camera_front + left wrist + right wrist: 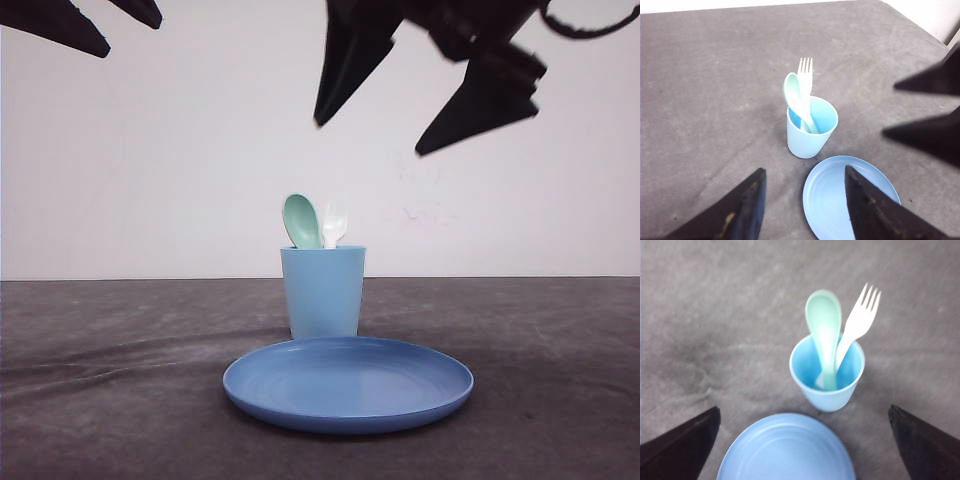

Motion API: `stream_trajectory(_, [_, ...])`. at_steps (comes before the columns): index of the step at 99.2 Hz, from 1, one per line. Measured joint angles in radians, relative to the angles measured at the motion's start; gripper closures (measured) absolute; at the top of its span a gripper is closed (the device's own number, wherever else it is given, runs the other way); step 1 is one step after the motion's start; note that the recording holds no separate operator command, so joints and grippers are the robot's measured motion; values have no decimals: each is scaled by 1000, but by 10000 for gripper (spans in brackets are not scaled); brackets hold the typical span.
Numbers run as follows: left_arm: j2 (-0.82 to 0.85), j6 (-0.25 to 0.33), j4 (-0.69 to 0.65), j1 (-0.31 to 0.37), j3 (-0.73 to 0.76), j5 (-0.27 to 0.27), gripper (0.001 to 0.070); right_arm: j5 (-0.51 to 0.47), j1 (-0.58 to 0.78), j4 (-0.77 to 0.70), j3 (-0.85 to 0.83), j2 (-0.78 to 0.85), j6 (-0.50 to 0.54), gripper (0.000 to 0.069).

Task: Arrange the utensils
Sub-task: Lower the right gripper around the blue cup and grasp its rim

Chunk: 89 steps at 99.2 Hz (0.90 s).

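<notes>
The mint-green spoon and the white fork stand side by side in a light blue cup, their heads above its rim. The wrist views look down on them: spoon, fork, cup. My right gripper hangs high above the cup, open and empty. Up at the far left, my left gripper is also open and empty.
A round blue plate lies just in front of the cup, nearly touching it. Dark grey cloth covers the table. A white wall stands behind.
</notes>
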<state>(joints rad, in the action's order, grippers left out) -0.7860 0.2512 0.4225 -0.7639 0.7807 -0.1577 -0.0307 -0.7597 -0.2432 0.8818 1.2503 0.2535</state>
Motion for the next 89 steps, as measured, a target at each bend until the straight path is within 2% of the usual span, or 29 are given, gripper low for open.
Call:
stream_trajectory(27, [0,0,16,0,0,0,413,-25,0,2,0,180,83,12])
stream_trajectory(51, [0,0,28,0,0,0,413,-25,2,128,0,278,122,12])
stream_trajectory(89, [0,0,38,0,0,0,413,31,35,180,21,385,147,12])
